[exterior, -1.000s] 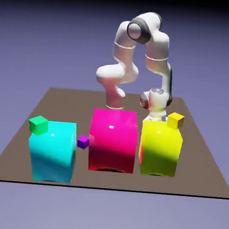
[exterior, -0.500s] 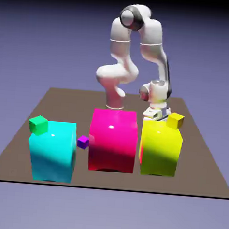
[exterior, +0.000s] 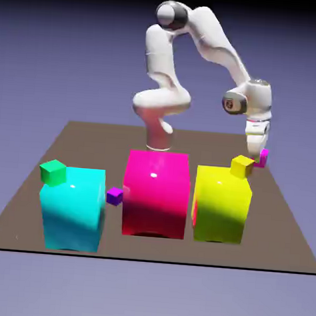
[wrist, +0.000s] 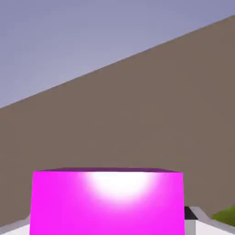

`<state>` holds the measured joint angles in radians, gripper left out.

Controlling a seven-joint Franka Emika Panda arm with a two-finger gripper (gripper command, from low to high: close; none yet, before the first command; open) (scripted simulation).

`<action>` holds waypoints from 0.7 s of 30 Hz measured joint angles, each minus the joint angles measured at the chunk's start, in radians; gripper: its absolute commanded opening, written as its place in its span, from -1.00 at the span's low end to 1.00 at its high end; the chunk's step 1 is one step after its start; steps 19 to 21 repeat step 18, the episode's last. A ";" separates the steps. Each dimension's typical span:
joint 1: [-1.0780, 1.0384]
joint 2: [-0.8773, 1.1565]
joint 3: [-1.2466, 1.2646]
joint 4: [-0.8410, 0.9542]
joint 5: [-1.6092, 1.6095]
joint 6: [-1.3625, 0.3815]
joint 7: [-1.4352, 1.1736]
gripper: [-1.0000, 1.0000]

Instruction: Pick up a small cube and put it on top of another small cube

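Note:
My gripper (exterior: pixel 261 157) hangs in the air at the exterior view's right, shut on the tiny glossy magenta-pink cube (exterior: pixel 263 155). The cube is held just to the right of, and slightly above, a small yellow cube (exterior: pixel 241 166) that sits on the big yellow block (exterior: pixel 222 206). In the hand view the pink cube (wrist: pixel 108 202) fills the bottom middle between the fingers, and grey-white finger parts show at its left and right. Brown table (wrist: pixel 151 114) stretches beyond it.
A big magenta block (exterior: pixel 155 194) stands in the middle and a big cyan block (exterior: pixel 72 207) at the left with a small green cube (exterior: pixel 52 172) on it. A tiny purple cube (exterior: pixel 115 196) shows between those two blocks. A yellow-green patch (wrist: pixel 226 215) shows at the hand view's lower right.
The arm has risen from behind the yellow block and swung toward the exterior view's right. The tiny pink cube, hidden before, now shows lifted in the gripper.

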<state>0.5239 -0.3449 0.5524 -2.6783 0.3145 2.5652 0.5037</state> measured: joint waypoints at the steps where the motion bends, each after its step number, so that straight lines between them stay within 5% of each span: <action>1: -0.014 -0.019 -0.034 0.018 -0.014 -0.043 0.014 -1.00; 9: -0.108 -0.165 -0.273 0.164 -0.129 -0.376 0.112 -1.00; 14: -0.109 -0.069 -0.249 0.086 -0.129 -0.203 0.117 -1.00; 15: -0.109 -0.050 -0.244 0.071 -0.129 -0.168 0.119 1.00; 21: -0.109 -0.074 -0.250 0.091 -0.132 -0.212 0.119 1.00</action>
